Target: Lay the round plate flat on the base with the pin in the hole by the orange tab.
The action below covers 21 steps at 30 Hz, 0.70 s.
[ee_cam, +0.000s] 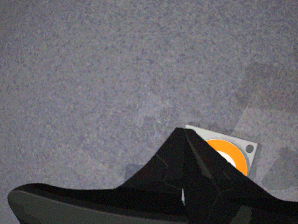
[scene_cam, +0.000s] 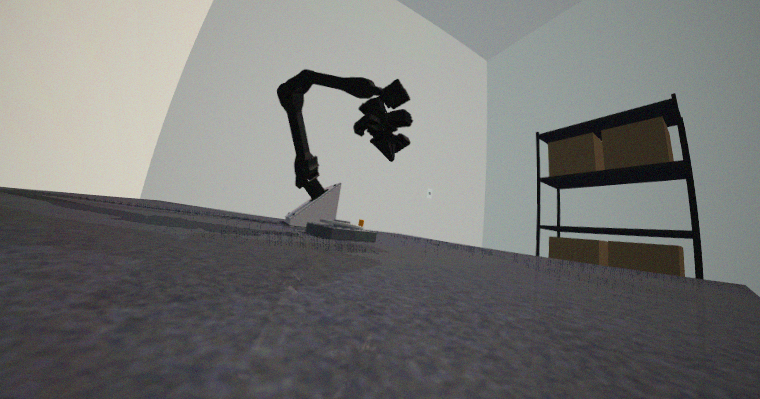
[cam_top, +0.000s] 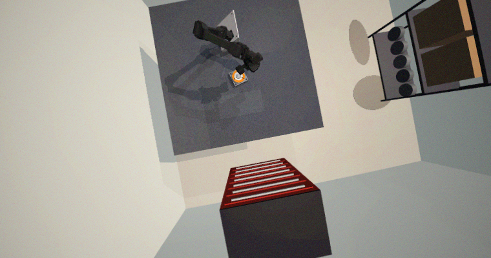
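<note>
Turning the plate (ee_cam: pixel 229 156) is my job: it sits on its base (cam_top: pixel 239 77) right below and just ahead of my gripper (ee_cam: pixel 184 137), fingers pressed shut on nothing. Descend slowly, nudge the tab (scene_cam: pixel 361 222) around, then lift off.

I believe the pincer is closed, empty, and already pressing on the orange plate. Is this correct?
Not quite. The pincer is closed and empty, but the exterior view shows it hanging well above the orange plate, not pressing on it.
</note>
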### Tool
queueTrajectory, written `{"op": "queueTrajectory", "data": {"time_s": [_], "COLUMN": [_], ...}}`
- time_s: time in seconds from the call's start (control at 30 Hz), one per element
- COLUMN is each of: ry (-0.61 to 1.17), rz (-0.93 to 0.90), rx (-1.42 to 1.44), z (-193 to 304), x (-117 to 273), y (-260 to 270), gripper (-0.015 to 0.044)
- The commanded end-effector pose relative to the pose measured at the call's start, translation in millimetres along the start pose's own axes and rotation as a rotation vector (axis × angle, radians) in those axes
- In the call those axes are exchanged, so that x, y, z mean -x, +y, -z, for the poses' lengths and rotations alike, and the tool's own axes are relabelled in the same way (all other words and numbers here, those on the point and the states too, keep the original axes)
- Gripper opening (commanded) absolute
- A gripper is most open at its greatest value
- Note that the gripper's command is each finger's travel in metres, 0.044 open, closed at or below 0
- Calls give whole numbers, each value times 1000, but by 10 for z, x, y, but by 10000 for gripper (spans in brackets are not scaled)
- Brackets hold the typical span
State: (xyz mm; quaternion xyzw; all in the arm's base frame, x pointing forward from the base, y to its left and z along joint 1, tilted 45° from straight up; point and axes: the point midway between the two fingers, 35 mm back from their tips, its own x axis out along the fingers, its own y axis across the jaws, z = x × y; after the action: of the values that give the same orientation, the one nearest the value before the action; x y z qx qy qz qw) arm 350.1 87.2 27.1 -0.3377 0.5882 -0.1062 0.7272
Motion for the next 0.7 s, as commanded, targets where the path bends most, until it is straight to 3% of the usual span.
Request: {"op": "queueTrajectory", "data": {"time_s": [0.0, 0.17, 0.67], "ry": [194, 424, 425], "rz": [51, 142, 143], "rx": [-188, -401, -402], "z": [285, 736, 843], "x": [-479, -940, -1047], "y": [-178, -367, -336], "gripper": [0, 0, 0]}}
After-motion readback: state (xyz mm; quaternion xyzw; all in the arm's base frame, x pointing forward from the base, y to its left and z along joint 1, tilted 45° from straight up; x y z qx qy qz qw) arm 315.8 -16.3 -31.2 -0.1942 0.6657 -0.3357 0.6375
